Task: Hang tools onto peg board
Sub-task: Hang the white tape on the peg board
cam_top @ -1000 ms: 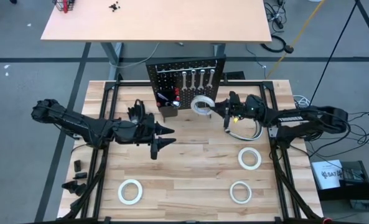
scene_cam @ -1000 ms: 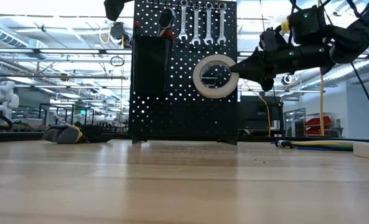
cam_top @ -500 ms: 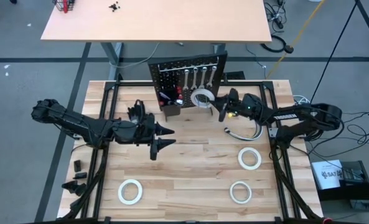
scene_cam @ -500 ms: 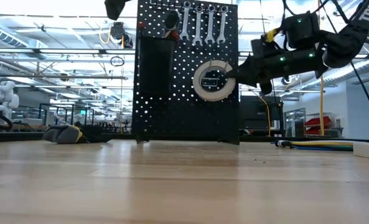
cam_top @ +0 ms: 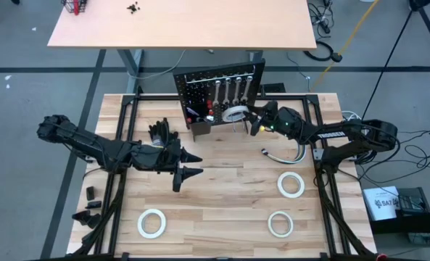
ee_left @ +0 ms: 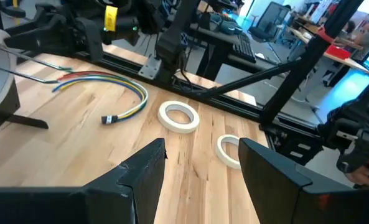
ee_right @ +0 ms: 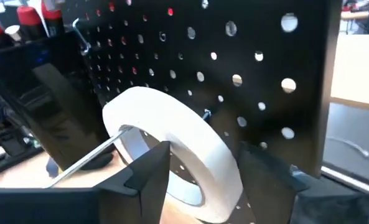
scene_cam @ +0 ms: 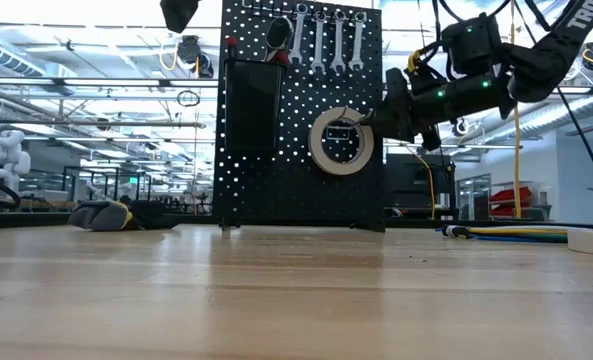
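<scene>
Right wrist view has my right gripper (ee_right: 196,186) with fingers apart, straddling the white tape roll (ee_right: 172,140) that's sitting on a wire hook (ee_right: 88,163) against the peg board (scene_cam: 301,170). Can't tell if my pads are actually touching it. Four wrenches (scene_cam: 326,45) hang along the top. My left gripper (cam_top: 188,164) is half open, hovering mid-table. Three more tape rolls (cam_top: 291,184) lie flat on the table (cam_top: 222,203).

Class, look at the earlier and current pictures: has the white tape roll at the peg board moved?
Yes. In the low view the tape roll sits lower against the peg board, farther below the wrenches.
</scene>
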Robot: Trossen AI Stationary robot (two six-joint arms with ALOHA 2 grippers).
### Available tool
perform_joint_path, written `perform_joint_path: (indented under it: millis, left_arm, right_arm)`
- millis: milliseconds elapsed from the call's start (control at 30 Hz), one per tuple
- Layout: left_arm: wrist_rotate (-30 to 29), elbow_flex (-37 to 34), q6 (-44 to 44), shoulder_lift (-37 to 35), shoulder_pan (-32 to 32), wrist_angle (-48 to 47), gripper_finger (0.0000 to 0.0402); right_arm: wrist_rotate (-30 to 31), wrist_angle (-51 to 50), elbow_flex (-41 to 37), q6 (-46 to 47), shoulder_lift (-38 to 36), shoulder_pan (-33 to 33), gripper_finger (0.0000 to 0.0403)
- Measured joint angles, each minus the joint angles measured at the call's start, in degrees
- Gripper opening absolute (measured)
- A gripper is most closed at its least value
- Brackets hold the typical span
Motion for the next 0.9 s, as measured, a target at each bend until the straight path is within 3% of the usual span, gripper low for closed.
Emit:
perform_joint_path:
  millis: [400, 633, 900]
  left_arm:
    - [0.09, 0.00, -3.15, 0.00, -2.70, -3.01, 0.0205]
    - [0.06, 0.00, -8.63, 0.00, -2.62, -10.01, 0.0205]
    - [0.06, 0.00, -9.16, 0.00, -2.69, -10.32, 0.0205]
  right_arm:
    - [2.55, 1.15, 0.00, 3.82, 0.00, 5.38, 0.0115]
    - [6.97, 0.89, 0.00, 3.48, 0.00, 5.88, 0.0086]
    - [8.17, 0.07, 0.00, 4.70, 0.00, 5.83, 0.0069]
